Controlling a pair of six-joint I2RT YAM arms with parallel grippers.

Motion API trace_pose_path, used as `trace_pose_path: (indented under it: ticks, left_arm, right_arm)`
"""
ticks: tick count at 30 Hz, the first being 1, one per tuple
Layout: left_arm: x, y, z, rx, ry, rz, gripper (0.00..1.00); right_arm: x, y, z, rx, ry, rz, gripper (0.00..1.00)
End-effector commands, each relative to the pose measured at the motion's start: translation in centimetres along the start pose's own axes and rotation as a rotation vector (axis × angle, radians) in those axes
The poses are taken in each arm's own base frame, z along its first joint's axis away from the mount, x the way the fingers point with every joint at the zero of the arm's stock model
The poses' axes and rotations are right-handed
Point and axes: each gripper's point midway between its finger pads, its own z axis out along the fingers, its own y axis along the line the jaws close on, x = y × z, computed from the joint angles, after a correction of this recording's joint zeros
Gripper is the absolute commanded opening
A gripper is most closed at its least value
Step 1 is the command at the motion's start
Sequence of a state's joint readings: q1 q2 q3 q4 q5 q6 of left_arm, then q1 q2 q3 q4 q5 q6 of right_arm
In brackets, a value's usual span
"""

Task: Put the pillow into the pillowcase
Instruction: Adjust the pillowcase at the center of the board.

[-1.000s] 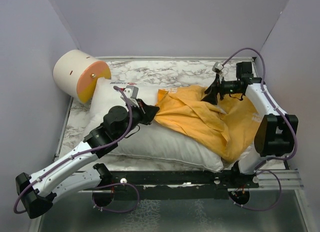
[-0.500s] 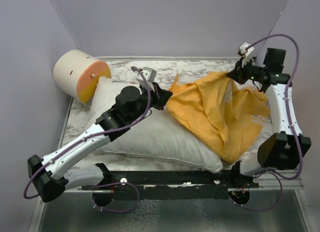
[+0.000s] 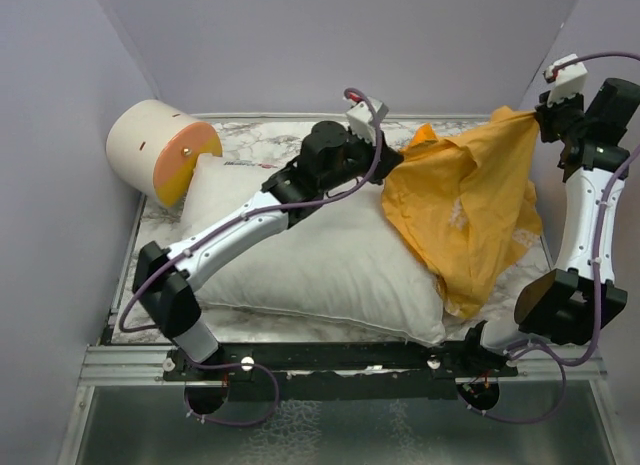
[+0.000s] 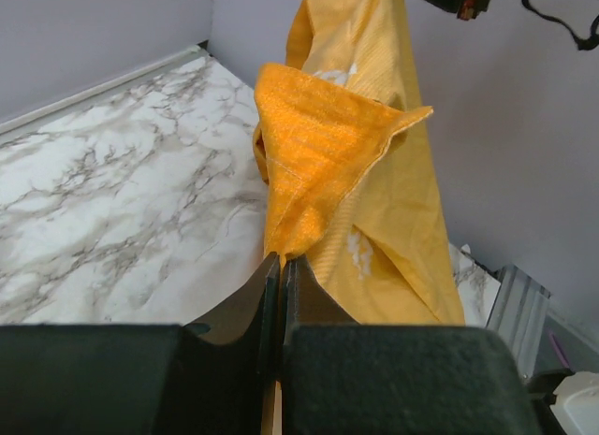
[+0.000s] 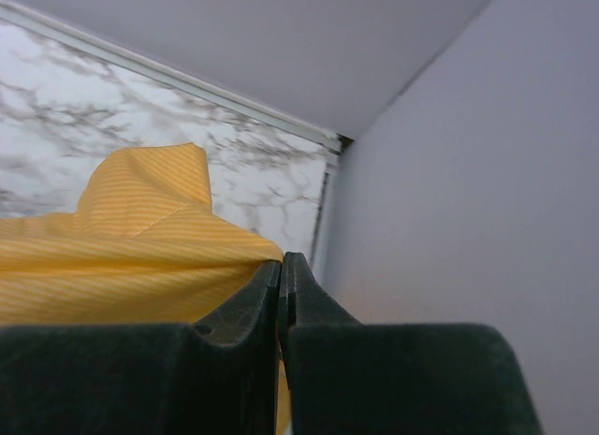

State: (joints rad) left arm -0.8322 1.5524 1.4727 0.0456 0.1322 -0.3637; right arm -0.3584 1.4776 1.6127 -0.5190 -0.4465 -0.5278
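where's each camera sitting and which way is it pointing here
Top external: above and behind the bases, looking down at the pillow, pillowcase, left arm and right arm.
Left wrist: on the left arm, looking along the left gripper at the pillowcase it clamps, over the marble table.
Right wrist: on the right arm, looking past the right gripper toward the wall corner.
All three show the pillowcase.

No lettering is legible; white marks on the pillowcase (image 3: 480, 185) blur.
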Motion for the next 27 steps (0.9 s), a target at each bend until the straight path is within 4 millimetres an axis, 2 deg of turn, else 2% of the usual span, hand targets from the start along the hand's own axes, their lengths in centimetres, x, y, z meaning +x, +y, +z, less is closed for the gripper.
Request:
trace_pose_path:
  ticks: [1, 4, 6, 7, 9, 12, 14, 16, 18, 20, 22, 24, 27]
  left_arm:
    - [2.0, 0.0, 5.2, 0.077, 0.07, 0.01, 0.0]
    - [4.3, 2.0, 9.7, 0.049, 0.127, -0.028, 0.0]
    - [3.8, 3.0, 12.4, 0.032, 0.127, -0.051, 0.0]
    - [4.4, 3.9, 13.6, 0.015, 0.149, -0.06, 0.0]
    - [4.4, 5.8, 15.5, -0.031, 0.163, -0.074, 0.0]
    - [4.9, 9.1, 17.0, -0.097, 0.184, -0.125, 0.0]
    - [5.4, 10.7, 17.2, -0.129, 0.208, -0.157, 0.0]
    - [5.9, 11.3, 16.8, -0.143, 0.239, -0.166, 0.0]
    - [6.3, 11.0, 16.3, -0.129, 0.271, -0.164, 0.0]
    - [5.8, 9.8, 15.8, -0.08, 0.283, -0.164, 0.0]
    - [4.6, 8.7, 15.3, -0.047, 0.268, -0.155, 0.0]
    - [3.4, 7.7, 14.7, -0.025, 0.25, -0.143, 0.0]
    - [3.0, 6.9, 13.7, -0.008, 0.239, -0.145, 0.0]
  right_arm:
    - [-0.3, -5.7, -1.0, 0.205, -0.006, -0.005, 0.01]
    - [0.3, -5.4, -0.8, 0.199, -0.006, 0.005, 0.01]
    - [1.0, -5.2, -0.5, 0.201, 0.003, 0.016, 0.01]
    - [1.4, -5.1, -0.2, 0.197, 0.009, 0.023, 0.01]
    - [2.3, -4.3, 0.5, 0.162, 0.016, 0.044, 0.01]
    - [4.1, -1.3, 2.1, 0.018, 0.016, 0.091, 0.03]
    - [5.1, 1.8, 2.9, -0.132, 0.007, 0.126, 0.09]
    - [5.6, 5.0, 2.9, -0.296, -0.017, 0.141, 0.19]
    - [5.8, 7.8, 2.2, -0.431, -0.043, 0.151, 0.28]
    - [5.8, 8.9, 1.5, -0.474, -0.051, 0.158, 0.36]
    - [5.8, 8.5, 1.0, -0.425, -0.036, 0.153, 0.43]
    - [6.3, 6.7, 0.6, -0.303, 0.007, 0.159, 0.53]
    - [9.3, 4.1, 0.0, -0.172, 0.069, 0.217, 0.64]
